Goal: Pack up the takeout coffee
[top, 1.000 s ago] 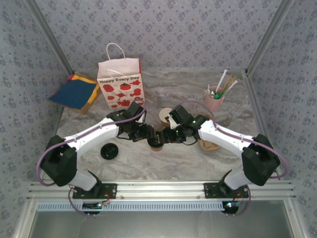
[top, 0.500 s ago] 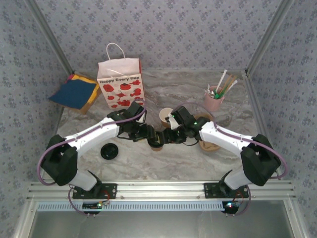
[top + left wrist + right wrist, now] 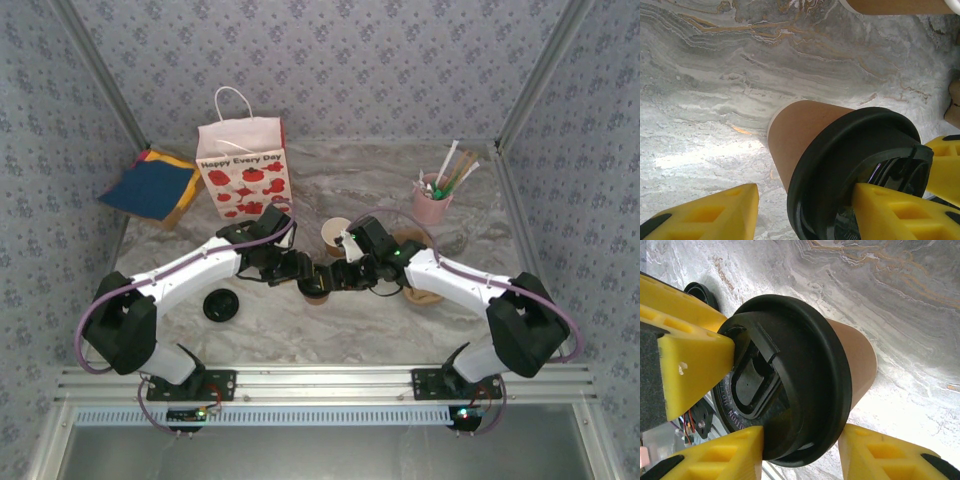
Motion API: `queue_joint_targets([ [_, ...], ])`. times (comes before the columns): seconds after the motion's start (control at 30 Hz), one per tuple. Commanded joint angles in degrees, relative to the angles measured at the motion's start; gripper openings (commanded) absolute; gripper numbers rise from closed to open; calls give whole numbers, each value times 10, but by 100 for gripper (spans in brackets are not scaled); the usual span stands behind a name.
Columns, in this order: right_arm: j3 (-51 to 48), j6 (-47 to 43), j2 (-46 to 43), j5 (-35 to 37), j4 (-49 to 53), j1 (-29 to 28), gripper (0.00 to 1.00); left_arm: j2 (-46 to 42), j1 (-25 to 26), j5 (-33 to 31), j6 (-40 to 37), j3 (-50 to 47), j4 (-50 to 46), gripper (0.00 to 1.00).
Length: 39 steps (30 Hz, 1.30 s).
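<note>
Coffee first: the small brown paper cup (image 3: pixel 800 130), capped with a round black plastic lid (image 3: pixel 790 340), stands on the grey marbled worktop (image 3: pixel 715 75) where the two arms meet. It is just in front of a second, open brown paper cup (image 3: pixel 336 234). The left claw (image 3: pixel 805 200) is about half open: one yellow finger (image 3: pixel 900 210) presses on the lid's top, and the other stands clear of the cup's side. The right claw (image 3: pixel 801 440) is part shut at the lid's edge, one finger over its top and the other just outside the rim. A loose black lid (image 3: pixel 220 305) lies well to the left. A white strawberry-print paper bag (image 3: pixel 245 165) stands at the back.
</note>
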<state>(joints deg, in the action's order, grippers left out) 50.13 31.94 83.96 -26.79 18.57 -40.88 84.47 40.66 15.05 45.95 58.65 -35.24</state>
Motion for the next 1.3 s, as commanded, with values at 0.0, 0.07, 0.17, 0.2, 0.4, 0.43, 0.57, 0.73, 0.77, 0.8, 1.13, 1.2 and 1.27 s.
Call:
queue_joint_targets([
  [0.0,-54,-25,57,86,106,-1,42,37,11,-31,-5,-37,-55,53],
  [0.07,-57,-26,62,90,105,-3,41,37,10,-31,-5,-41,-52,53],
  [0.17,-54,-28,64,90,108,-4,41,38,11,-32,-5,-46,-48,53],
  [0.2,-51,-28,63,91,111,-4,41,39,10,-31,-5,-48,-47,53],
  [0.4,5,-29,28,86,146,-2,41,32,13,-34,-6,-31,-58,53],
  [0.43,18,-30,23,85,151,0,42,32,12,-35,-8,-28,-61,53],
  [0.57,70,-24,11,68,156,10,47,33,13,-36,-12,-18,-67,53],
  [0.73,106,-7,14,25,143,28,49,36,14,-36,-13,-20,-67,53],
  [0.77,111,-5,17,22,139,29,49,37,14,-35,-14,-18,-67,53],
  [0.8,115,-5,21,22,137,30,49,38,14,-35,-13,-18,-67,53],
  [1.13,113,-13,55,6,125,33,38,45,15,-35,-16,-10,-70,53],
  [1.2,107,-14,60,5,123,32,35,46,15,-35,-17,-9,-70,53],
  [1.27,103,-15,65,7,124,32,32,48,15,-34,-17,-8,-70,53],
])
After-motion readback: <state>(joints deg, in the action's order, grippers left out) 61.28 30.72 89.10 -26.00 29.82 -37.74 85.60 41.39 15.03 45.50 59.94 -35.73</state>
